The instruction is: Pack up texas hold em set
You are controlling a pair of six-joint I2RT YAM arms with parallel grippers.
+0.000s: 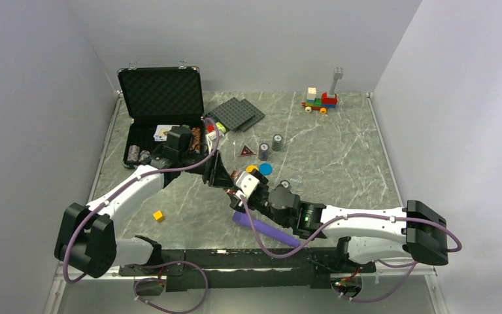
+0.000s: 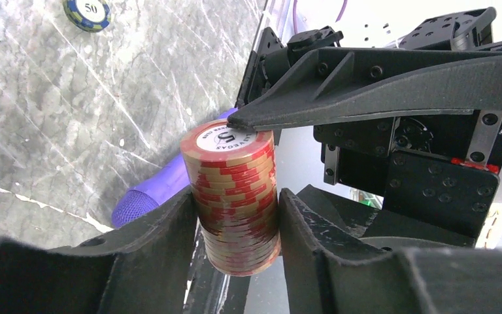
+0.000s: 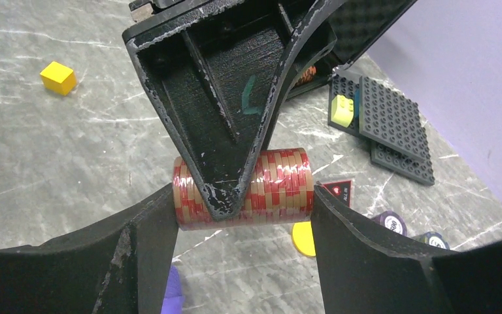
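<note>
Near the middle of the grey marbled table (image 1: 340, 163), a little left of centre, the two arms met over one stack of red-and-tan striped chips (image 3: 281, 186). The left gripper (image 2: 236, 208) was drawn in narrow on the stack, with a black finger pressed to each curved side. The right gripper (image 3: 243, 203) clamped the same stack lengthwise, one finger against each flat end. The end chip facing the left wrist camera read 5. The stack appeared to be lifted off the surface. A purple cylinder (image 1: 265, 229) lay on the table just on the near side of it, partly under the right arm.

At the far left the black case (image 1: 160, 95) stood open, its foam-lined lid upright. Its lower half held playing cards (image 1: 163, 133) and striped chip stacks (image 1: 196, 139).

Just right of the case lay dark grey studded plates (image 1: 238, 114). Between the plates and the grippers sat a dark red triangle (image 1: 246, 152). To its right, two dark chip stacks (image 1: 278, 142) stood upright. A yellow disc (image 1: 252, 169) and a blue disc (image 1: 265, 169) lay side by side just beyond the grippers.

A small yellow cube (image 1: 159, 215) sat alone toward the near left. A toy train of coloured bricks (image 1: 320, 101) stood at the far right, well apart from everything else.
</note>
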